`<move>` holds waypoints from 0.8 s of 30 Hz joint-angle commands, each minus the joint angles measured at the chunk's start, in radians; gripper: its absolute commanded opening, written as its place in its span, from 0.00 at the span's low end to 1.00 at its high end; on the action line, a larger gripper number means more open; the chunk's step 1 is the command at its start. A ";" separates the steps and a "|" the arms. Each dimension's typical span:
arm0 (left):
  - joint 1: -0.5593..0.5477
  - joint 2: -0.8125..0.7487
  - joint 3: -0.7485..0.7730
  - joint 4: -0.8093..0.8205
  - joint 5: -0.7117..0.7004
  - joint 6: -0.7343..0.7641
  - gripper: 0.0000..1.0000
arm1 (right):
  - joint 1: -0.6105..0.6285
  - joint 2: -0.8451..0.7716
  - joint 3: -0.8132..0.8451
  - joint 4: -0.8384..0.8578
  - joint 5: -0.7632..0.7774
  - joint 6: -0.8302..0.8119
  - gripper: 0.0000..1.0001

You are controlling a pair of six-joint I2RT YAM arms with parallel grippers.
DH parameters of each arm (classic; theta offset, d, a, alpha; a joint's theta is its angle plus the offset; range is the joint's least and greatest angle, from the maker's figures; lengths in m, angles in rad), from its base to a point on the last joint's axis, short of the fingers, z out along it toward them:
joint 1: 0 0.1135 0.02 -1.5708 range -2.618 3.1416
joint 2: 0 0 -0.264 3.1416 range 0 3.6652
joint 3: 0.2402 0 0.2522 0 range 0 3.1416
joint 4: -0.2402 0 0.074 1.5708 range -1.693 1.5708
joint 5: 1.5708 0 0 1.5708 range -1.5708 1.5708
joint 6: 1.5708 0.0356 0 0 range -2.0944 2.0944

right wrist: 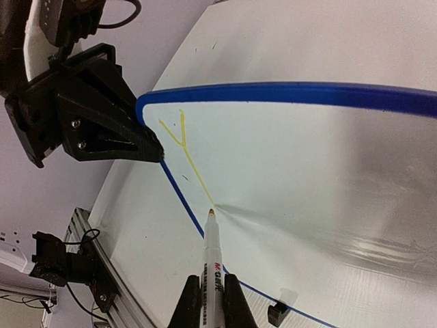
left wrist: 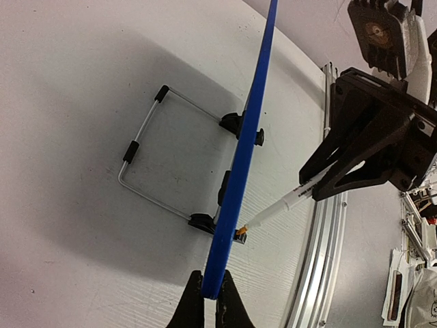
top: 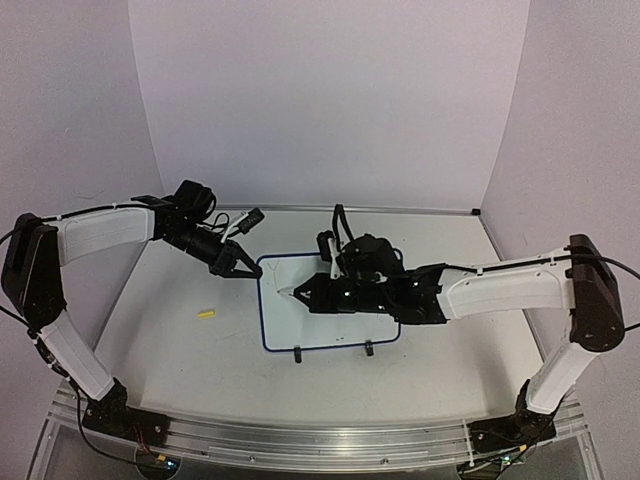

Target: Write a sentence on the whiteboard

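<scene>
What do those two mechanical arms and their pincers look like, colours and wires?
Both the left arm and right arm have white shells, black joints and thin black cables running along them. The left gripper and right gripper are black, with angular fingers tapering to points.

The right tool [right wrist: 212, 295] clamps a marker [right wrist: 212, 254], tip below a yellow Y [right wrist: 183, 145] on the whiteboard [right wrist: 314, 178].

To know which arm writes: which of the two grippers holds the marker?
The right gripper, shut on the marker, its tip at the end of a yellow stroke on the whiteboard. The left gripper holds no pen; it only pinches the blue frame.
</scene>
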 commanded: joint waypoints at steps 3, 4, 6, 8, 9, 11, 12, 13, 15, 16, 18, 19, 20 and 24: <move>-0.007 -0.019 0.018 -0.025 -0.066 0.015 0.00 | -0.001 -0.103 -0.011 0.049 0.009 -0.007 0.00; -0.007 -0.019 0.018 -0.025 -0.066 0.015 0.00 | -0.001 -0.106 -0.012 0.048 0.017 -0.007 0.00; -0.007 -0.017 0.018 -0.025 -0.066 0.015 0.00 | -0.002 -0.108 -0.013 0.047 0.034 -0.007 0.00; -0.007 -0.017 0.018 -0.025 -0.065 0.015 0.00 | -0.002 -0.100 -0.009 0.042 0.043 -0.007 0.00; -0.007 -0.017 0.018 -0.026 -0.066 0.014 0.00 | -0.003 -0.093 -0.005 0.038 0.046 -0.007 0.00; -0.008 -0.018 0.017 -0.027 -0.067 0.014 0.00 | -0.002 -0.080 0.001 0.033 0.048 -0.004 0.00; -0.008 -0.019 0.017 -0.027 -0.068 0.015 0.00 | -0.002 -0.075 0.003 0.031 0.051 -0.002 0.00; -0.008 -0.019 0.017 -0.026 -0.069 0.015 0.00 | -0.003 -0.070 0.005 0.028 0.055 0.000 0.00; -0.008 -0.020 0.016 -0.026 -0.070 0.015 0.00 | -0.003 -0.063 0.008 0.024 0.065 0.002 0.00; -0.008 -0.020 0.016 -0.026 -0.071 0.016 0.00 | -0.003 -0.059 0.009 0.023 0.066 0.002 0.00; -0.009 -0.020 0.017 -0.026 -0.071 0.016 0.00 | -0.004 -0.049 0.020 0.016 0.066 -0.003 0.00; -0.009 -0.020 0.017 -0.026 -0.071 0.016 0.00 | -0.005 -0.043 0.027 0.010 0.066 -0.006 0.00; -0.009 -0.020 0.017 -0.026 -0.070 0.016 0.00 | -0.006 -0.036 0.033 0.005 0.066 -0.008 0.00; -0.009 -0.018 0.016 -0.027 -0.072 0.016 0.00 | -0.011 -0.030 0.040 -0.001 0.083 -0.012 0.00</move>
